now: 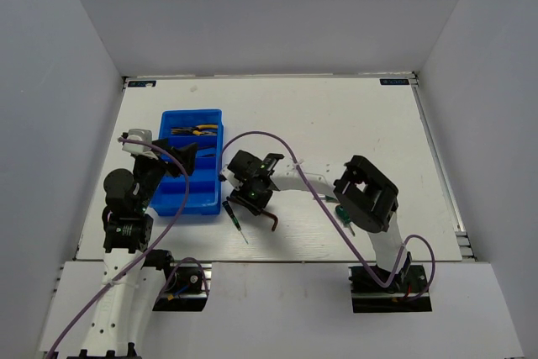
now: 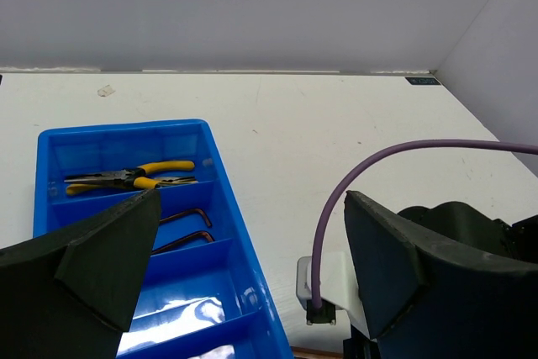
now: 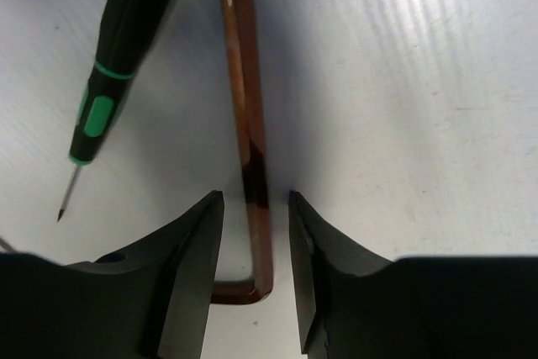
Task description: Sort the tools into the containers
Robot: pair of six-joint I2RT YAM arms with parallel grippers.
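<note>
My right gripper is open low over the table, its jaws standing either side of a dark L-shaped hex key with a small gap on both sides. A thin green-handled screwdriver lies just left of that key. From above, the right gripper sits over the hex key, beside the thin screwdriver. The blue tray holds yellow-handled pliers in its far compartment and two hex keys in the one in front of it. My left gripper hangs wide open over the tray, holding nothing.
A stubby green-handled screwdriver lies partly under the right arm's elbow. A purple cable arcs from the right wrist over the table's middle. The tray stands left of centre, with white walls round the table.
</note>
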